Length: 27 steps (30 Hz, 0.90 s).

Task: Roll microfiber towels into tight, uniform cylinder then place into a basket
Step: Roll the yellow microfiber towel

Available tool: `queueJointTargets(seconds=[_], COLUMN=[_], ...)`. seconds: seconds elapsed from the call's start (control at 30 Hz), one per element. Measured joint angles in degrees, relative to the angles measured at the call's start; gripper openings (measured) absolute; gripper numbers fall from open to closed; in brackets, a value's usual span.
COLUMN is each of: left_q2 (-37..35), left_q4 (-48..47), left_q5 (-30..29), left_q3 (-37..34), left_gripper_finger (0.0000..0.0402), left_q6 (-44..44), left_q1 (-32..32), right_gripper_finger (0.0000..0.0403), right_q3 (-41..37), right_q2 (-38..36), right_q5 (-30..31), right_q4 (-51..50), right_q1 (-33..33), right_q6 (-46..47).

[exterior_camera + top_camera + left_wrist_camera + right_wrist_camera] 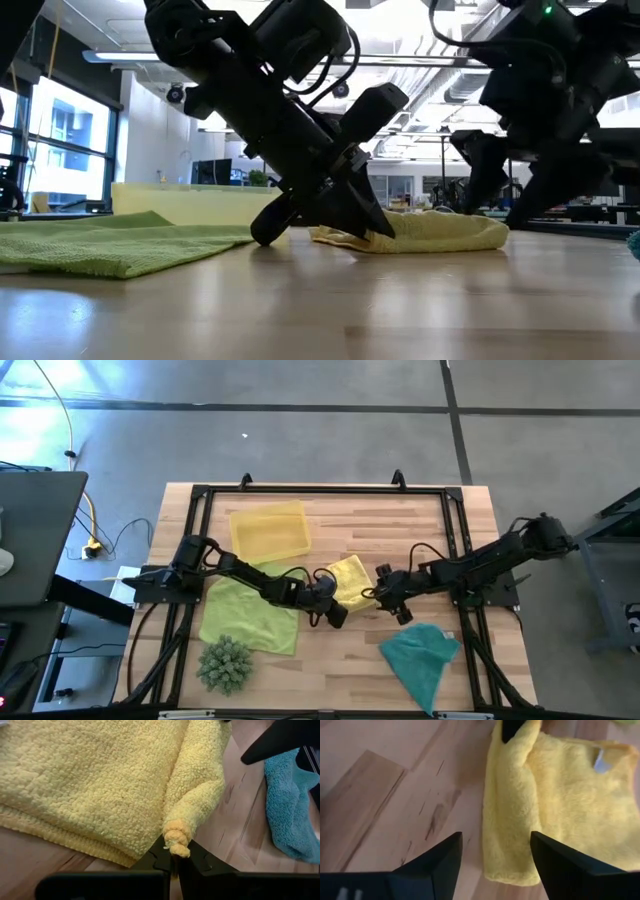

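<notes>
Left gripper (172, 862) clenched on yellow towel (350, 580) corner mid-worktop; right gripper (495, 865) fingers released, spread just right of it.

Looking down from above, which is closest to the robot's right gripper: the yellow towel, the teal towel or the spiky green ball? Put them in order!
From the right gripper:
1. Yellow towel, right beside it, toward the table's middle.
2. Teal towel, a bit farther, near the table's front edge on the right.
3. Spiky green ball, farthest, at the front left corner.
</notes>
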Motion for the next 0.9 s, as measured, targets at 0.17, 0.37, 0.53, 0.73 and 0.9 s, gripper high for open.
queueJointTargets(seconds=[0.17,0.37,0.53,0.73,0.9], left_q2=[0.0,0.0,0.0,0.0,0.0], left_q4=[0.0,0.0,0.1,0.2,0.2], left_q5=[0.0,0.8,2.4,4.3,5.0], left_q3=[0.0,0.0,0.0,0.0,0.0], left_gripper_finger=[0.0004,0.0004,0.0004,0.0015,0.0020], left_q6=[0.4,1.4,2.9,4.6,5.8], left_q1=[0.0,0.0,0.0,0.1,0.2], right_gripper_finger=[0.0218,0.0205,0.0204,0.0166,0.0080], right_q3=[0.0,0.0,0.4,0.4,0.4], right_q2=[4.9,9.8,12.8,13.9,14.2], right_q5=[-0.1,-0.6,-2.0,-2.5,-0.3], right_q4=[4.5,9.0,10.1,10.5,11.0], right_q1=[-0.5,-2.4,-4.5,-5.8,-5.8], right_q6=[-0.8,-1.1,0.6,2.2,3.4])
